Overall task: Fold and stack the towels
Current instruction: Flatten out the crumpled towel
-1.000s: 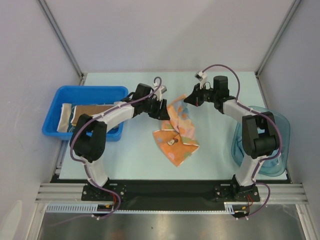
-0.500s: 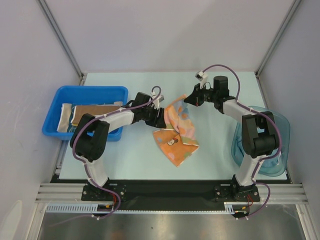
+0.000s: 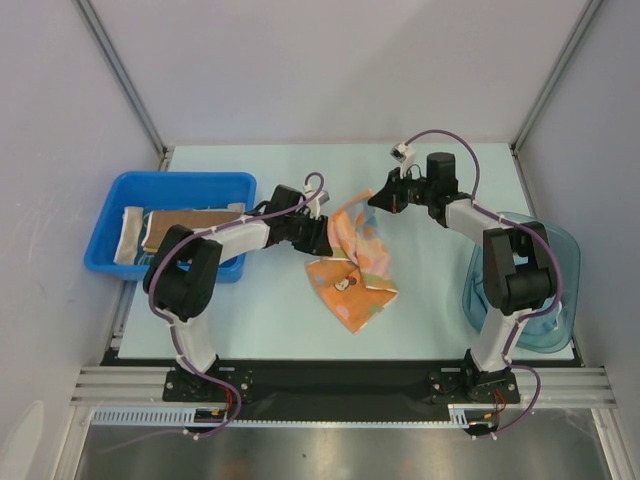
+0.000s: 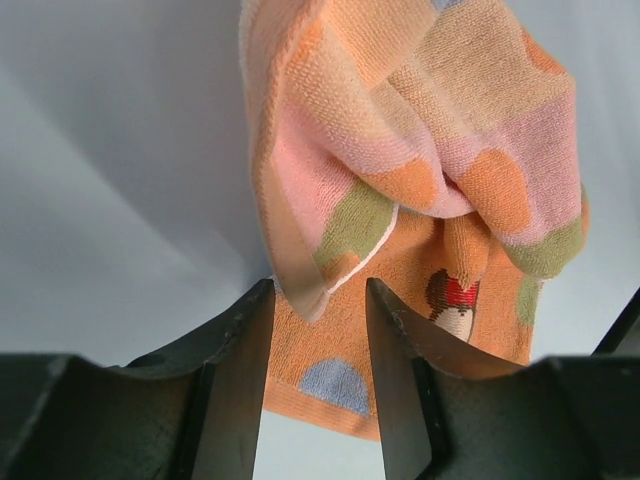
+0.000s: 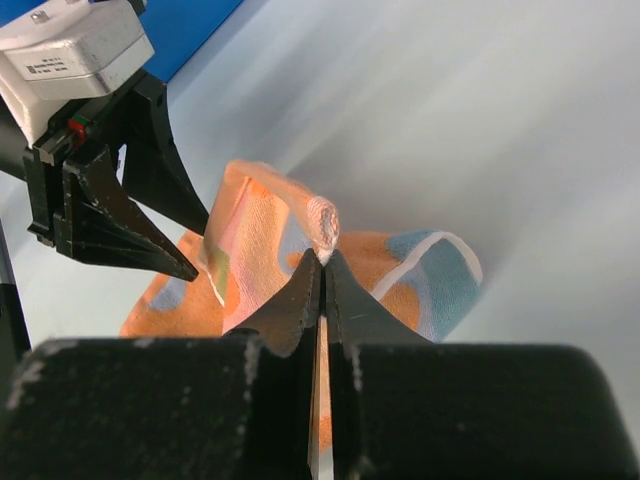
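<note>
An orange towel with pale dots [image 3: 352, 272] lies crumpled mid-table, one edge pulled up. My right gripper [image 3: 374, 200] is shut on that raised edge; in the right wrist view the cloth [image 5: 262, 232] bunches out above the closed tips of that gripper [image 5: 324, 256]. My left gripper [image 3: 326, 236] sits at the towel's hanging left side. Seen from the left wrist, its jaws [image 4: 320, 290] stand apart with a drooping corner of the towel [image 4: 400, 150] just between the tips, not pinched. The left fingers [image 5: 135, 218] also show in the right wrist view.
A blue bin [image 3: 110, 215] at the left holds folded towels, a brown one [image 3: 188, 221] and a pale one [image 3: 129, 236]. A translucent teal bowl [image 3: 556, 300] sits at the right, beside the right arm. Grey walls with metal posts enclose the table.
My left gripper has moved down to the towel's hanging corner, and its jaws have narrowed a little around it. The right gripper has held still with the raised edge.
</note>
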Motion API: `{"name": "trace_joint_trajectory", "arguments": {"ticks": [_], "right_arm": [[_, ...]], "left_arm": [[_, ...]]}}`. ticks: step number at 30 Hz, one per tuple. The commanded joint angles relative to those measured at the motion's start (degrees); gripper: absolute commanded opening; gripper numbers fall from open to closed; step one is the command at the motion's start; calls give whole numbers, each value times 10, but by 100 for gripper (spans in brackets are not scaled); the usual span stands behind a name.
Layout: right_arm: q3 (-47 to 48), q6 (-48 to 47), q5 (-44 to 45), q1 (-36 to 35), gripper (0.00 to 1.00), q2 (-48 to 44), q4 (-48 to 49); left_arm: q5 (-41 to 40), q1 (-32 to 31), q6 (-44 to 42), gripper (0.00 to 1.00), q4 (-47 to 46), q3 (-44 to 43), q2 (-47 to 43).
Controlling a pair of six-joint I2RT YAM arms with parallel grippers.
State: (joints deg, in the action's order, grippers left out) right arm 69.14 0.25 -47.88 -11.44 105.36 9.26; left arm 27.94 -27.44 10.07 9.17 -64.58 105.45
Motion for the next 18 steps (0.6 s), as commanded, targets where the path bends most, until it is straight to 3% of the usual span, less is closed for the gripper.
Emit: {"name": "trace_joint_trajectory", "arguments": {"ticks": [1, 6, 9, 10, 11, 14, 18], "right_arm": [[21, 3, -3, 3, 0, 2, 16], [22, 9, -3, 3, 0, 1, 21], [20, 9, -1, 3, 0, -1, 20], [20, 9, 1, 3, 0, -2, 20], [22, 12, 17, 3, 0, -8, 16], [41, 37, 96, 3, 0, -40, -29], [77, 70, 244, -7, 0, -154, -119]], "left_arm": [[25, 4, -3, 46, -28, -9, 7], [26, 4, -1, 46, -26, -23, 25], [34, 3, 3, 20, -31, -22, 29], [35, 3, 3, 5, -28, -21, 25], [29, 3, 3, 0, -25, -26, 19], [-2, 3, -20, 0, 37, -65, -27], [-110, -9, -89, 0, 226, -188, -108]]}}
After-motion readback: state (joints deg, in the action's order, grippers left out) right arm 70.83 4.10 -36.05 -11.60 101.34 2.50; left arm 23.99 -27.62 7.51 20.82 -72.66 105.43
